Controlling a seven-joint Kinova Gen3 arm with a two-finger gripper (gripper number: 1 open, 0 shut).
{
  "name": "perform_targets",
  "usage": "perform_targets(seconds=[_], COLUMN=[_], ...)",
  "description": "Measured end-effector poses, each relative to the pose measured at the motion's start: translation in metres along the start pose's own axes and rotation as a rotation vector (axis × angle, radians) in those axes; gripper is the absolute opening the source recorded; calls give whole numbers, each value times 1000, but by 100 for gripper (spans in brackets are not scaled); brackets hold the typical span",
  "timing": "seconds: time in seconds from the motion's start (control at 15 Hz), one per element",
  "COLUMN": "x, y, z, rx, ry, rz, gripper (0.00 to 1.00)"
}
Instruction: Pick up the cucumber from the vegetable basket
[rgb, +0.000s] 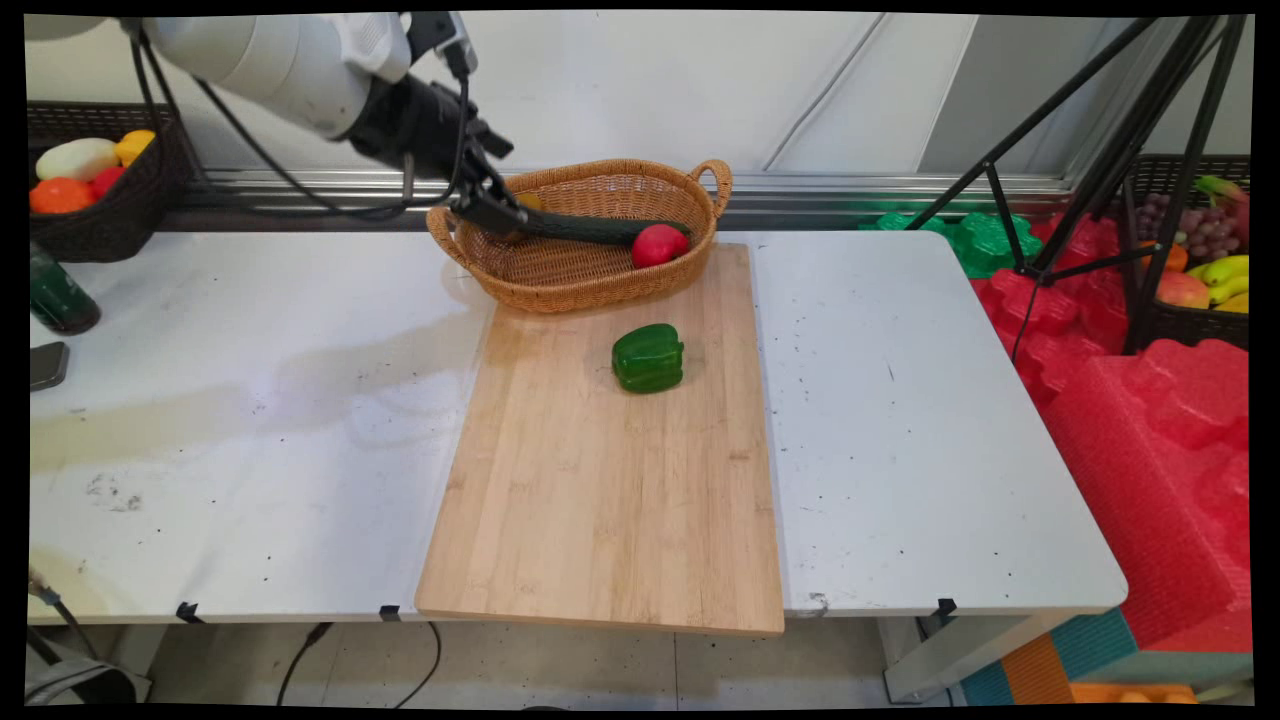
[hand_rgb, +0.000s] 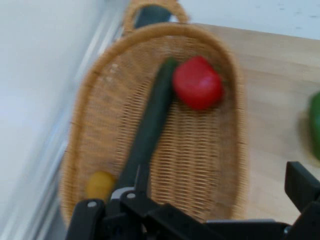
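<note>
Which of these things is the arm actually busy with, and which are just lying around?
At the open jaws: cucumber, wicker basket, red fruit, small yellow fruit.
Lying about: green pepper, wooden board, dark bottle, dark fruit basket at the back.

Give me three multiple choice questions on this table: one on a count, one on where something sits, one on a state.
1. How many items lie in the wicker basket? A one, B three, C five.
2. Where is the green pepper? A in the basket, B on the wooden board, C in the tool's grip.
3. How do the tool's fingers stand? A open, B shut on the pepper, C shut on the basket's handle.

Answers: B, a cucumber, a red fruit and a small yellow piece lie inside; B, the pepper rests on bare wood; A, the hand view shows the fingers wide apart.
</note>
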Motion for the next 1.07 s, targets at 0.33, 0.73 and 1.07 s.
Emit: perform_targets(seconds=[0.33,0.73,1.07], x=[15,17,9], y=[-36,-63,-71], z=[34,99,149], rx=[75,87,49], ry=[-35,-128,-213], rz=[61,166,243], gripper=[100,100,100])
